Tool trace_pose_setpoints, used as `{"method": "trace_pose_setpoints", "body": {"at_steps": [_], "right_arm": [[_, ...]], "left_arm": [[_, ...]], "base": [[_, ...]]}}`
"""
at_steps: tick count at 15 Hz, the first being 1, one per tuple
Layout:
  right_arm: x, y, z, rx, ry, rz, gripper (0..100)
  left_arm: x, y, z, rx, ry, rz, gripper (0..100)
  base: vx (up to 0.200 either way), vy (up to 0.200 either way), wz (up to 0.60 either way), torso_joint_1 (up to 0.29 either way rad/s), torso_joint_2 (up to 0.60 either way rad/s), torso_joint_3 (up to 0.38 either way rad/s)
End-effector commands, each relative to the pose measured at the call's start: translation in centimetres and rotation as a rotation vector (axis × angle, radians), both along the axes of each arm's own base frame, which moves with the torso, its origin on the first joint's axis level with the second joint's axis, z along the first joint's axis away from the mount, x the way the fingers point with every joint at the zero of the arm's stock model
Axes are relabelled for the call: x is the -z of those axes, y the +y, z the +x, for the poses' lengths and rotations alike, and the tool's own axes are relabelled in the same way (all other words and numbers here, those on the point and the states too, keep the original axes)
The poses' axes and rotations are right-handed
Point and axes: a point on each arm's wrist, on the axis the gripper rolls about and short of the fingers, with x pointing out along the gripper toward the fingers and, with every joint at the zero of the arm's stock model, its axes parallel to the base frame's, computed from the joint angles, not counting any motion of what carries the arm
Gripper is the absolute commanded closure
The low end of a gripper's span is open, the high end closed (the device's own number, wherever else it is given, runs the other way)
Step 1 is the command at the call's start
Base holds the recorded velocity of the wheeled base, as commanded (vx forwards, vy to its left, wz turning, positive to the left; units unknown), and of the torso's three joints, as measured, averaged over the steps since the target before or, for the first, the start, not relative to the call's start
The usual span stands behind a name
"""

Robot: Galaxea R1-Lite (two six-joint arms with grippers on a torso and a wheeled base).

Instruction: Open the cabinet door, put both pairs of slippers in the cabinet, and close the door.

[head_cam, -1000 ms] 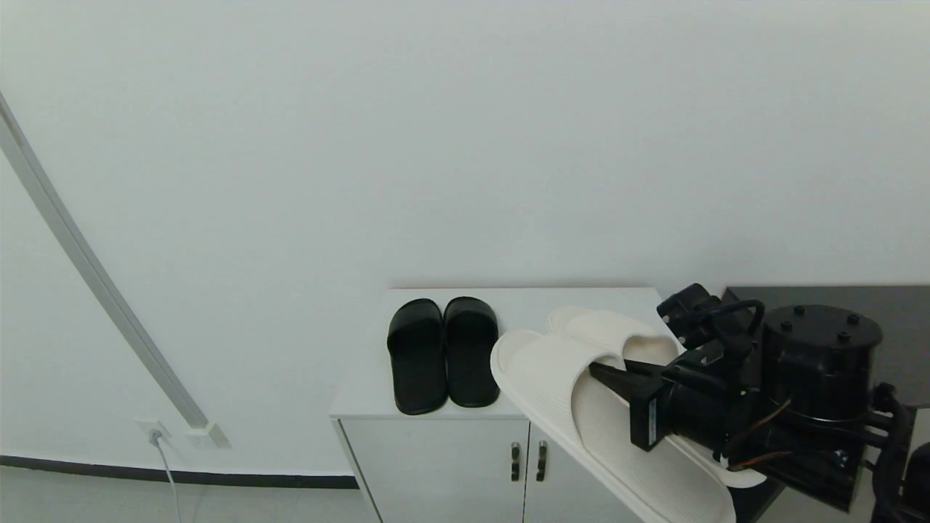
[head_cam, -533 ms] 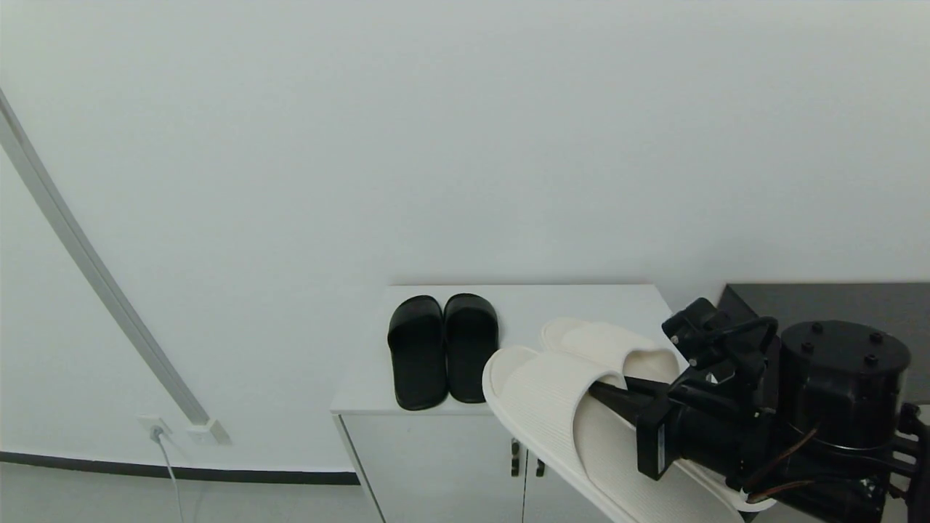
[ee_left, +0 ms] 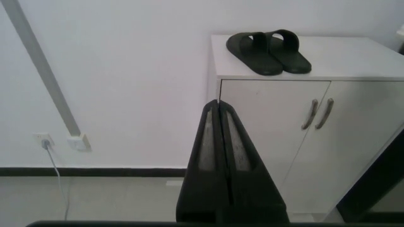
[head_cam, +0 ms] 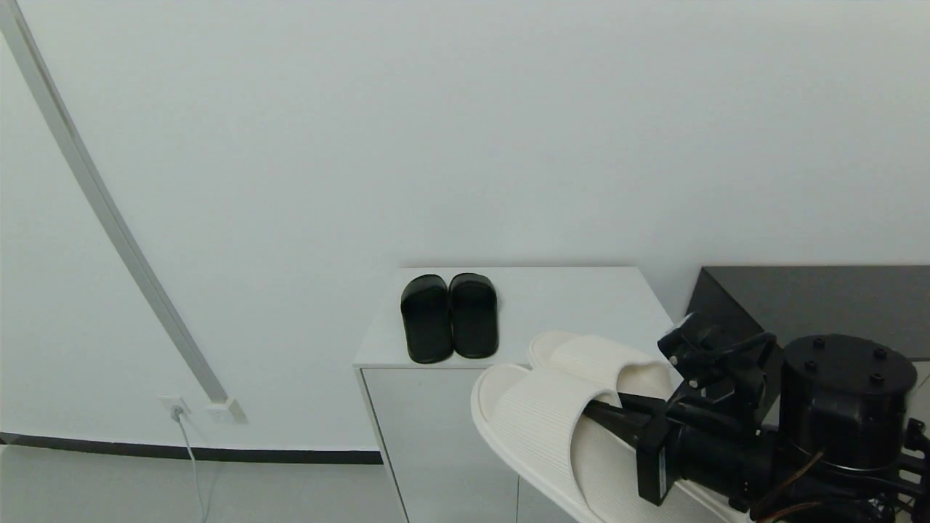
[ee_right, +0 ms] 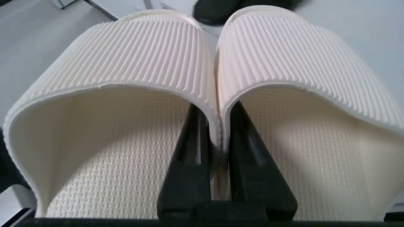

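A pair of black slippers (head_cam: pixel 450 317) (ee_left: pixel 268 52) lies side by side on the white cabinet's top (head_cam: pixel 574 298), near its left front edge. Both cabinet doors (ee_left: pixel 271 132) are closed, their two handles (ee_left: pixel 319 113) meeting in the middle. My right gripper (head_cam: pixel 603 410) (ee_right: pixel 213 126) is shut on the inner edges of the two white ribbed slippers (head_cam: pixel 552 414) (ee_right: pixel 208 75), holding them together in the air in front of the cabinet's right side. My left gripper (ee_left: pixel 219 107) is shut on nothing, low and facing the cabinet's left door.
A dark surface (head_cam: pixel 814 298) adjoins the cabinet on the right. On the wall to the left, a grey conduit (head_cam: pixel 109 218) runs down to a socket with a plugged cable (head_cam: pixel 174 410). Open floor (head_cam: pixel 182 487) lies left of the cabinet.
The head view has shifted and the cabinet looks farther off. My right gripper still holds the white slippers in front of the cabinet.
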Motion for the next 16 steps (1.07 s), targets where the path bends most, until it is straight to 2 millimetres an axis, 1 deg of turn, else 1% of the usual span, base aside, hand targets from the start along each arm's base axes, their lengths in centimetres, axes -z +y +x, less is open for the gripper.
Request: {"method": "trace_pose_setpoints", "body": {"at_steps": [1,12,15,16], "right_arm": [[0.2,-0.05,0.02,0.003,0.005,-0.007,100],[0.6,-0.2,-0.3,-0.011,-0.001,-0.035,100],[0.69,-0.32,-0.53,-0.013,0.001,-0.037,100],[0.63,-0.26,-0.56,-0.013,-0.004,-0.034,100]], "left_arm": [[0.01,0.0,0.0,-0.001,0.0,-0.002,100],[0.01,0.0,0.0,-0.001,0.0,0.001,100],[0.03,0.0,0.01,0.001,0.004,0.0,100],[0.03,0.0,0.0,0.001,0.002,0.0,0]], "base": [[0.0,0.0,0.0,0.0,0.0,0.0],[0.0,0.0,0.0,0.0,0.0,0.0],[0.0,0.0,0.0,-0.131,0.3,0.159],[0.0,0.0,0.0,-0.139,0.33,0.183]]}}
